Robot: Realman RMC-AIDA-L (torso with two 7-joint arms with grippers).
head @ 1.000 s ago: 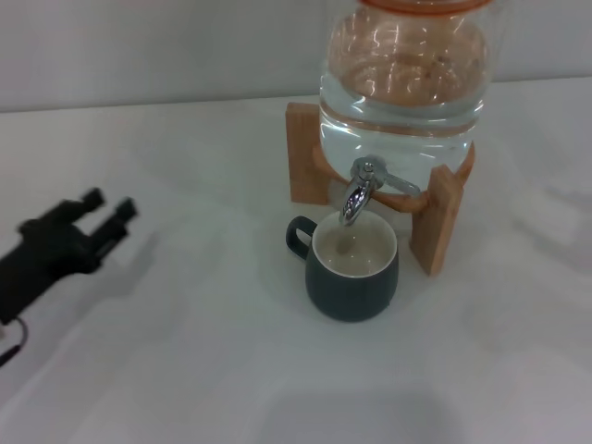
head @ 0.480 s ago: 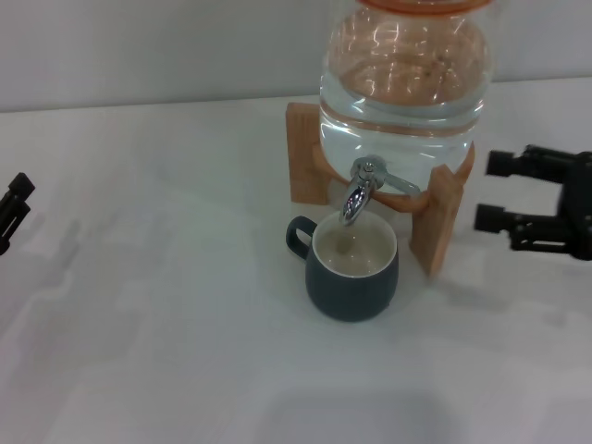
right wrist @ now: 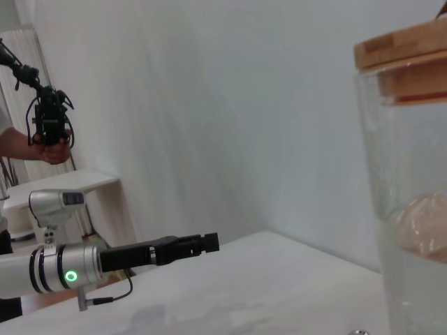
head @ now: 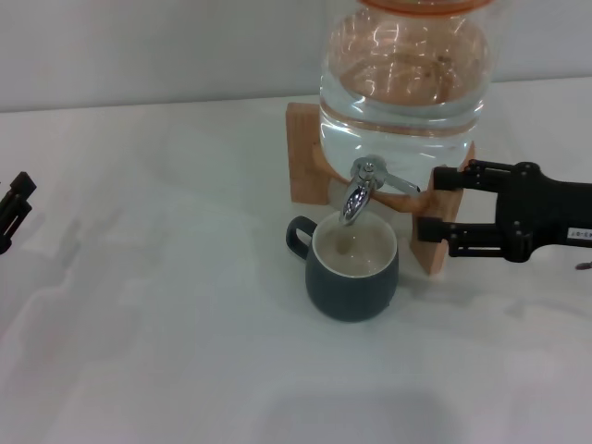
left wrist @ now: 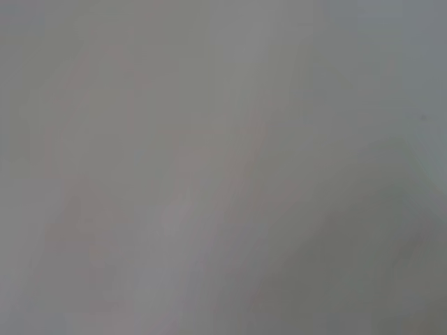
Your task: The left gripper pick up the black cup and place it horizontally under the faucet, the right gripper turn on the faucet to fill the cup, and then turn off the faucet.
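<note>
The black cup (head: 352, 269) stands upright on the white table, right under the spout of the chrome faucet (head: 361, 191), with its handle toward the left. The faucet sits on a clear glass water jar (head: 403, 85) in a wooden stand (head: 437, 218). My right gripper (head: 435, 203) is open, just right of the faucet's lever and in front of the stand's right leg, touching nothing. My left gripper (head: 13, 209) is open and empty at the far left edge, far from the cup. It also shows in the right wrist view (right wrist: 201, 243), on its white-grey arm with the green light (right wrist: 68, 276).
The jar (right wrist: 412, 174) fills the right of the right wrist view. A person (right wrist: 43, 136) holding a device stands beyond the table, beside a small white side table (right wrist: 66, 183). The left wrist view shows only a blank pale surface.
My right gripper has come in from the right to just beside the faucet lever. My left gripper drew back to the left edge a second ago and has stayed there. The cup has not moved.
</note>
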